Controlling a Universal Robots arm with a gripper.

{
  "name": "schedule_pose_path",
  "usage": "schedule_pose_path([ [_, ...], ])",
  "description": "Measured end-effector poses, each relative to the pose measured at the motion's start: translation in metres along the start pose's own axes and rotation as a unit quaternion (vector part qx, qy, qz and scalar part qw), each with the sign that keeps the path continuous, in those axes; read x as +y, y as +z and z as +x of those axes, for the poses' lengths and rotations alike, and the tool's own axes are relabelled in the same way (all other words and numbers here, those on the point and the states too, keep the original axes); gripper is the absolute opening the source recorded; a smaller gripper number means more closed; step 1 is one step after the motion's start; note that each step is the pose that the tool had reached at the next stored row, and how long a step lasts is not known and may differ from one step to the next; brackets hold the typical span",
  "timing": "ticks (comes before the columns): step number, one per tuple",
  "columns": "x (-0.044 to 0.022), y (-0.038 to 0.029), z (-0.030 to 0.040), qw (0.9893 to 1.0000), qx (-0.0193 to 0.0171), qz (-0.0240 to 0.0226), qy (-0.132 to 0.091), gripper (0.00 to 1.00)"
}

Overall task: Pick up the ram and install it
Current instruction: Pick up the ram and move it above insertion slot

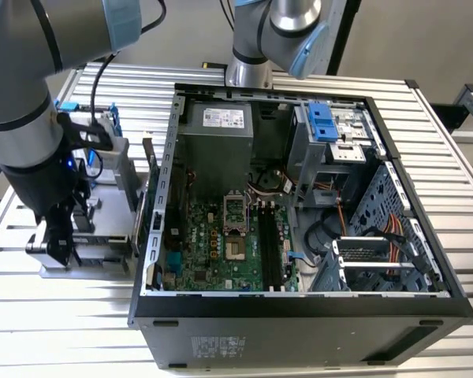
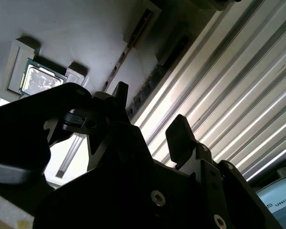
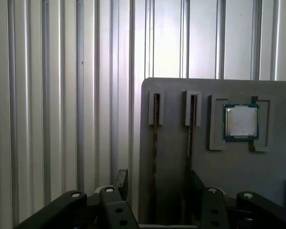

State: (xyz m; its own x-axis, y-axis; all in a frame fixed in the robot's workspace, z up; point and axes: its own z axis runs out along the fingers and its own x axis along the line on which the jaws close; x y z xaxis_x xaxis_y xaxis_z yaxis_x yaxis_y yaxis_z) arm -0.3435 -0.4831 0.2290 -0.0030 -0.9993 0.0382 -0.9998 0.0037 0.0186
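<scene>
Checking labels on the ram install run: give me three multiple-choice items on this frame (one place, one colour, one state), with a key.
1. In the exterior view, where is the gripper relative to the computer case?
A) inside it
B) at its right
C) at its left, by the grey tray

2. What colour is the top of the chip?
A) silver
B) red
C) black

3. With the ram stick in its tray slot, the gripper is:
A) shut on it
B) open
C) shut on the chip

Key:
1 C: it hangs outside the case, on the exterior view's left.
2 A: the first wrist view shows a silver top.
3 B: the fingers stand apart in both wrist views.
</scene>
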Motion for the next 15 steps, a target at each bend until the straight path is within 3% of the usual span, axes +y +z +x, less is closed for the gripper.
schedule_pose_path([
  [15,0.0023,0.0127,0.0,1.0,-0.0001,-0.0001,0.003,1.0],
])
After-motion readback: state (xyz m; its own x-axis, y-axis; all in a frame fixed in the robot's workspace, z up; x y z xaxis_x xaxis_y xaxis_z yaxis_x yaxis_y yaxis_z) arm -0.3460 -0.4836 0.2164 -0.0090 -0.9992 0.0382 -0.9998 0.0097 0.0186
